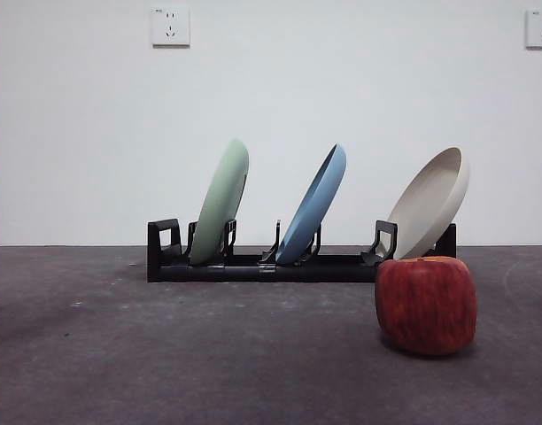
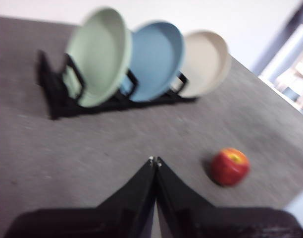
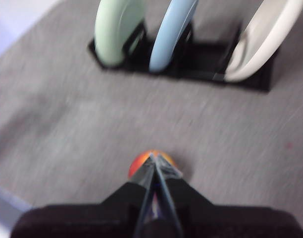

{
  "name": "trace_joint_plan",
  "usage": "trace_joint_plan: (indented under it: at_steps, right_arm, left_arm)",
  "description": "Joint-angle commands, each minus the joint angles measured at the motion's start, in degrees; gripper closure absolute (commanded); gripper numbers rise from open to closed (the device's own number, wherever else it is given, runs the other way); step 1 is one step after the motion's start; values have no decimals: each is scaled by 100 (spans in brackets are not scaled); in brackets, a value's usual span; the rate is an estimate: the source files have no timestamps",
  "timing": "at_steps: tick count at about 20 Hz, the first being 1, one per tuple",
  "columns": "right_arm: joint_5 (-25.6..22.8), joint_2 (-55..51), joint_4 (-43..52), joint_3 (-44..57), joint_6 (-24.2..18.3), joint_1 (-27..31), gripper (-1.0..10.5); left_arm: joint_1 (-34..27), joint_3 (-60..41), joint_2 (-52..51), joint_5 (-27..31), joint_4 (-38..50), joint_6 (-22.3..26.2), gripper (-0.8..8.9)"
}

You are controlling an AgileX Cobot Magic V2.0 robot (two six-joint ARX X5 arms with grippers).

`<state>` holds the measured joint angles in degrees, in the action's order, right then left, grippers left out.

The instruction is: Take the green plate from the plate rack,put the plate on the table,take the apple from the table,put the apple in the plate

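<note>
The green plate (image 1: pixel 221 203) leans in the leftmost slot of the black plate rack (image 1: pixel 253 264) at the back of the table (image 1: pixel 209 354). The red apple (image 1: pixel 426 305) rests on the table in front of the rack's right end. My left gripper (image 2: pixel 154 160) hovers shut above the table, well short of the green plate (image 2: pixel 98 54) and left of the apple (image 2: pixel 229 166). My right gripper (image 3: pixel 154 157) is shut too, high above the table and well short of the apple (image 3: pixel 144 161), whose top shows just past the fingertips. Neither arm shows in the front view.
A blue plate (image 1: pixel 313 204) stands in the rack's middle slot and a beige plate (image 1: pixel 429 202) leans in the right slot, just behind the apple. A white wall with two sockets rises behind the table.
</note>
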<state>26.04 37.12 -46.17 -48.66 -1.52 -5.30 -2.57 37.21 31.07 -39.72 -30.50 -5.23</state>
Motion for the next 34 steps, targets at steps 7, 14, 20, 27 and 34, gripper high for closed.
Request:
trace_joint_plan:
  at_steps: [7, 14, 20, 27, 34]
  right_arm:
    - [398, 533, -1687, -466, -848, -90, 958]
    - [365, 535, -1580, -468, -544, -90, 340]
    - [365, 538, -1582, -466, -490, -90, 252]
    - [367, 538, -1582, -468, -426, -90, 253]
    - [369, 538, -1585, -468, -389, -90, 253]
  left_arm:
    - [0, 636, 450, -702, -1403, 1126, 821]
    - [0, 636, 450, -686, -1412, 940, 208]
    - [0, 636, 450, -688, -1388, 933, 207]
    - [166, 826, 833, -660, -256, 278, 209]
    - [1220, 2083, 2634, 291, 402, 225, 217]
